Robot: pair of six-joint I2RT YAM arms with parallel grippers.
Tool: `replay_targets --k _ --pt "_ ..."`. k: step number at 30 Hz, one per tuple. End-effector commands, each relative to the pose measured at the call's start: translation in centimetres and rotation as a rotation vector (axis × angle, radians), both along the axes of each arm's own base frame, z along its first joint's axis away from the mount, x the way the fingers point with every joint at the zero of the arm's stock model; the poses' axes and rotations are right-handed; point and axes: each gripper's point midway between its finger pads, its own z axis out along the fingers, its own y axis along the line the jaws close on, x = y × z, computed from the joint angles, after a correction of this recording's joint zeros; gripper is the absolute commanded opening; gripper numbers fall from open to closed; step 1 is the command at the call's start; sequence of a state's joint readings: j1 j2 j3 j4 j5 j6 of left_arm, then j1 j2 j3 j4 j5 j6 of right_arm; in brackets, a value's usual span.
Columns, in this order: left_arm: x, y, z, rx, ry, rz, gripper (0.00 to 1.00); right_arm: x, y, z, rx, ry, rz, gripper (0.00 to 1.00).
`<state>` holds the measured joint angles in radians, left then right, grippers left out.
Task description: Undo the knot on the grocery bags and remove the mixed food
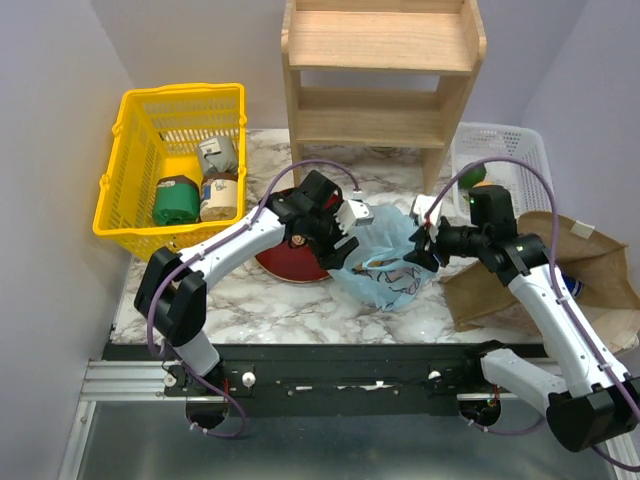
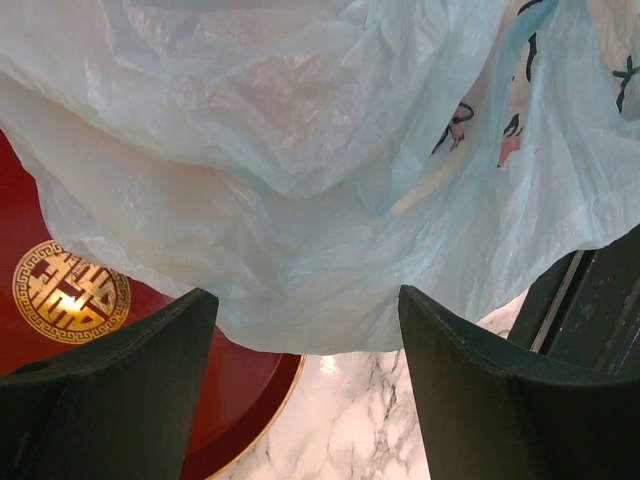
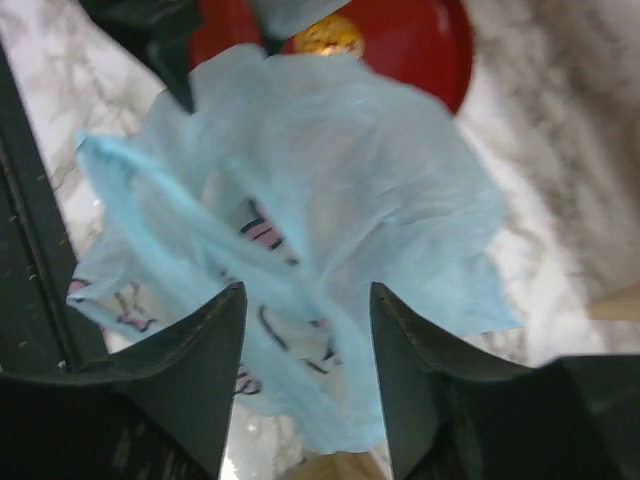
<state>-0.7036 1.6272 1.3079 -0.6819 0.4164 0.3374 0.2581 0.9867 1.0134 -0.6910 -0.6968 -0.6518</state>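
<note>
The thin, light-blue see-through plastic bag (image 1: 385, 265) sits on the marble counter (image 1: 260, 300) between the left fingers (image 2: 120, 390) and right fingers (image 3: 170, 360), both open, and it looks soft, light and slippery, so pinch its bunched top.

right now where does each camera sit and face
top external: above, behind the arms, looking down on the marble table; both arms show
left wrist: behind the left gripper, facing the blue bag and red plate; fingers show
right wrist: behind the right gripper, facing that bag; fingers show
both wrists share bag and plate
</note>
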Motion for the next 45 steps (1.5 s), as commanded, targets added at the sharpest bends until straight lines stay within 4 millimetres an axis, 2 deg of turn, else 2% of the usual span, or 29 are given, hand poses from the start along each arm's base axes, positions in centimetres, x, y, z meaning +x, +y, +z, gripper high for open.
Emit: replay_targets --k 1,3,5,6,8,9,11,12,13,14,15,17,18,20,22,23,24,25,26,27,28,30,33,35,36,37,39,42,45 --pt "0.7 -2.3 1.5 -0.053 -0.012 -0.038 0.80 -3.2 -0.1 -3.8 -0.161 -0.002 0.205 0.48" --pt "0.9 -3.0 1.6 -0.055 -0.003 -0.055 0.75 -4.0 0.2 -4.5 -0.202 -0.001 0.262 0.35" --pt "1.5 -3.9 2.1 -0.066 -0.002 -0.069 0.66 -4.7 0.2 -4.9 -0.239 -0.020 0.310 0.28" --pt "1.6 -4.2 2.2 -0.068 0.002 -0.075 0.57 -4.9 0.3 -5.0 -0.261 -0.035 0.327 0.26" --pt "1.9 -5.2 2.9 -0.090 -0.008 -0.107 0.47 -5.0 0.3 -4.8 -0.279 -0.071 0.325 0.22" --pt "1.9 -5.4 3.1 -0.091 -0.006 -0.116 0.35 -4.4 0.1 -4.8 -0.291 -0.098 0.292 0.22" --pt "2.2 -6.0 4.0 -0.104 -0.027 -0.134 0.20 -3.4 -0.3 -4.1 -0.279 -0.124 0.197 0.15" --pt "2.3 -6.1 4.1 -0.102 -0.034 -0.141 0.10 -0.9 -1.1 -3.5 -0.296 -0.192 0.075 0.15" --pt "2.5 -6.2 4.4 -0.106 -0.042 -0.142 0.00 0.4 -1.7 -3.0 -0.287 -0.205 -0.034 0.14" --pt "2.6 -6.4 5.1 -0.120 -0.056 -0.144 0.00 1.3 -2.3 -3.0 -0.266 -0.174 -0.145 0.09" --pt "2.6 -6.5 5.5 -0.126 -0.060 -0.145 0.00 2.6 -3.8 -2.9 -0.309 -0.189 -0.243 0.08" --pt "2.6 -6.8 7.0 -0.157 -0.074 -0.151 0.00 4.1 -5.0 -3.0 -0.314 -0.172 -0.374 0.07" --pt "2.5 -6.9 7.7 -0.174 -0.078 -0.153 0.00 5.2 -6.7 -2.8 -0.315 -0.170 -0.473 0.04" --pt "2.0 -7.1 9.2 -0.207 -0.084 -0.162 0.00 6.0 -7.2 -1.5 -0.257 -0.175 -0.519 0.03" --pt "1.4 -7.3 9.9 -0.228 -0.082 -0.172 0.00 4.2 -4.9 -0.3 -0.186 -0.144 -0.382 0.09" --pt "1.0 -7.1 10.2 -0.232 -0.080 -0.174 0.00 3.3 -3.6 1.6 -0.147 -0.170 -0.287 0.14" --pt "0.8 -7.0 10.2 -0.233 -0.076 -0.178 0.00 1.4 -1.2 2.2 -0.068 -0.137 -0.143 0.20" --pt "0.6 -6.9 10.2 -0.235 -0.076 -0.179 0.00 0.0 -0.5 2.2 -0.045 -0.093 -0.093 0.21" --pt "0.3 -6.6 9.8 -0.228 -0.066 -0.177 0.00 -0.9 0.4 3.1 -0.008 -0.074 -0.054 0.22" --pt "0.2 -6.5 9.4 -0.222 -0.060 -0.176 0.00 -2.7 1.5 2.9 0.013 -0.020 0.028 0.22" --pt "0.2 -6.5 9.1 -0.214 -0.057 -0.172 0.00 -3.3 1.9 2.9 0.019 -0.007 0.057 0.23" --pt "0.2 -6.2 8.3 -0.194 -0.049 -0.166 0.00 -4.4 2.0 2.1 0.000 0.009 0.085 0.29" --pt "0.3 -5.9 8.4 -0.189 -0.063 -0.165 0.00 -6.1 0.6 1.2 -0.096 -0.007 0.135 0.31" --pt "0.4 -5.9 8.4 -0.184 -0.069 -0.161 0.00 -7.3 -0.5 0.8 -0.170 -0.064 0.208 0.28" --pt "0.4 -6.0 8.3 -0.182 -0.067 -0.162 0.00 -8.0 -1.1 0.2 -0.204 -0.064 0.223 0.22" --pt "0.6 -5.9 8.3 -0.179 -0.074 -0.164 0.00 -9.3 -1.8 -1.0 -0.240 -0.026 0.247 0.20" --pt "1.0 -5.9 8.1 -0.164 -0.088 -0.162 0.00 -10.3 -2.6 -1.8 -0.274 -0.047 0.269 0.16" --pt "1.3 -6.0 8.1 -0.159 -0.099 -0.163 0.00 -10.9 -3.1 -3.9 -0.287 -0.003 0.253 0.13" --pt "1.3 -6.0 8.2 -0.161 -0.096 -0.164 0.00 -9.7 -3.5 -6.2 -0.308 0.057 0.170 0.10"
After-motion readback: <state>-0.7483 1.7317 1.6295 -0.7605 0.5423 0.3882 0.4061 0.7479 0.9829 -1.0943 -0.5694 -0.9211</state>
